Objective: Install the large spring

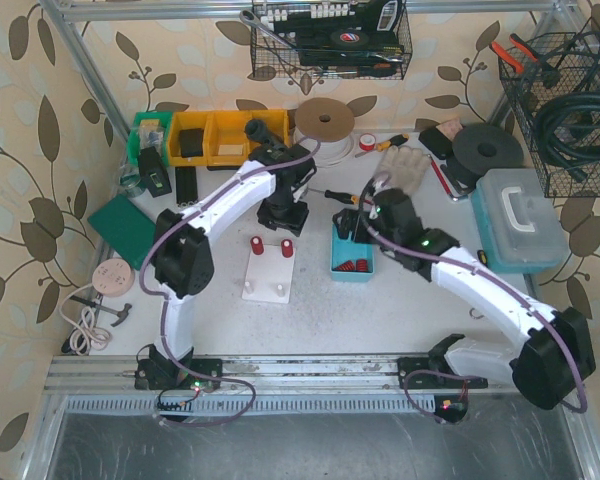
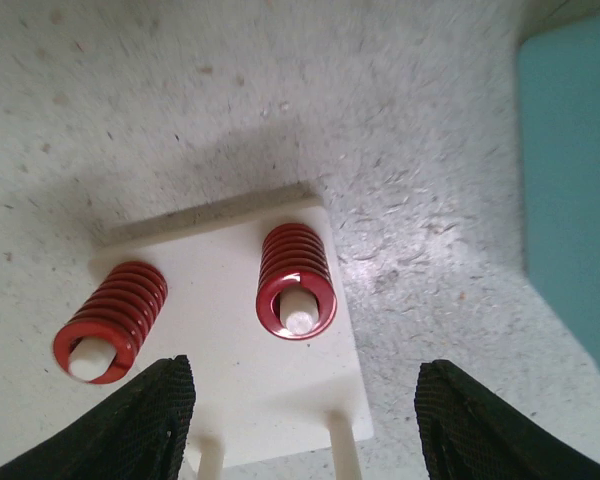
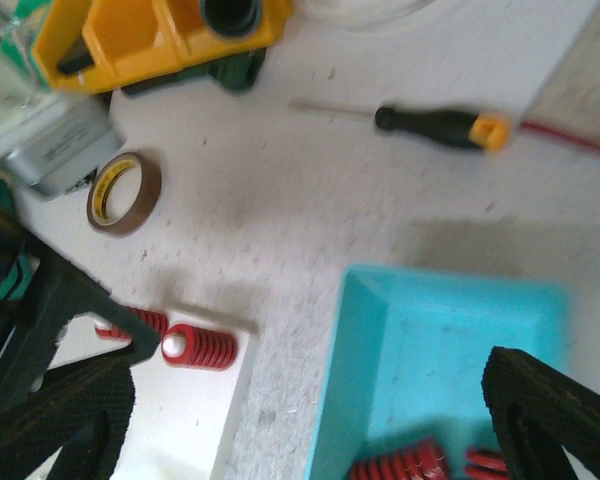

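Left arm (image 1: pixel 230 198): It rises from its base at the near left edge of the table (image 1: pixel 410 305). It bends at a dark elbow, and the white forearm reaches away and to the right. The wrist turns downward over the white board (image 1: pixel 270 275).

Right arm: (image 1: pixel 490 285) From its base at the near right it folds at an elbow far on the right. The forearm then runs to the left and away, and the wrist hangs above the teal tray (image 1: pixel 352 275).

Left gripper (image 2: pixel 302 385): The jaws stand apart and there is nothing between the two black fingers (image 2: pixel 130 425). It is above the board and touches no spring.

Right gripper (image 3: pixel 305 395): The jaws are spread wide and hold nothing. One finger is over the board side and the other is over the tray.

Near pegs (image 2: pixel 342 448): Two bare white pegs stand at the near edge of the board.

Red springs (image 2: pixel 295 290): Two of them sit upright on the far pegs of the board, side by side. A white peg tip shows in each top. The right one is just in front of the left gripper, between the lines of its fingers.

Loose springs (image 3: pixel 400 466): More red springs lie in the tray, just right of the board.

Screwdriver (image 3: pixel 440 127): It lies on the table beyond the tray.

Tape roll (image 3: pixel 123 192): It lies flat, farther to the left.

Yellow bins (image 1: pixel 215 135): They stand at the far wall.
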`<control>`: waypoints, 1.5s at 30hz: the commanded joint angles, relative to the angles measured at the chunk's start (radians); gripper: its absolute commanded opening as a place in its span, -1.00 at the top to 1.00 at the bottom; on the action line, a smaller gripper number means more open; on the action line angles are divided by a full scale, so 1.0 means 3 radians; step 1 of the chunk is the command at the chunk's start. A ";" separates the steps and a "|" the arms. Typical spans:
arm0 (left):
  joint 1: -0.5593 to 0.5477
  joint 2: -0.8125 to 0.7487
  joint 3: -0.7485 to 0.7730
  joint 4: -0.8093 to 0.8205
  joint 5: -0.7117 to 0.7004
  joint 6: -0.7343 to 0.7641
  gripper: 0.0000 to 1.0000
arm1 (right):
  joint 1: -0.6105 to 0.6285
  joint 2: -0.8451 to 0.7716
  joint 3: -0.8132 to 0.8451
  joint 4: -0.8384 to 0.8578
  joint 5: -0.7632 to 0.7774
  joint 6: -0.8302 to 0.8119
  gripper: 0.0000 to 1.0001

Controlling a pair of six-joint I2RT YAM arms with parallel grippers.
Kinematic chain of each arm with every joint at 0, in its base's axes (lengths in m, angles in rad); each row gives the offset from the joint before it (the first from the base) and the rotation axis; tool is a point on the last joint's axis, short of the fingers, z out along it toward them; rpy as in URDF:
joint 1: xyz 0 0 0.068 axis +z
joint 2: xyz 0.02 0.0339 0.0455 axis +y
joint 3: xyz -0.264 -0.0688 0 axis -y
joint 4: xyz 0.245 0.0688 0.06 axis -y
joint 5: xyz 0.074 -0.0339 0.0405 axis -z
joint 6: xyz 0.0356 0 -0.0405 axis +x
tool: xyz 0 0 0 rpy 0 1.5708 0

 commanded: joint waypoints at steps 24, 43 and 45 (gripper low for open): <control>0.0049 -0.2554 -0.3456 0.3470 0.0516 -0.0616 -0.28 | -0.0543 0.1674 0.2171 -0.2298 0.0108 -0.2841 -0.70; 0.0326 -0.2662 -0.3788 0.3885 0.0819 -0.0793 -0.27 | -0.0610 0.2350 0.2324 -0.1992 0.0026 -0.3311 -0.65; 0.0330 -0.2670 -0.3803 0.3902 0.0814 -0.0798 -0.26 | -0.0600 0.2367 0.2309 -0.1990 -0.0055 -0.3308 -0.61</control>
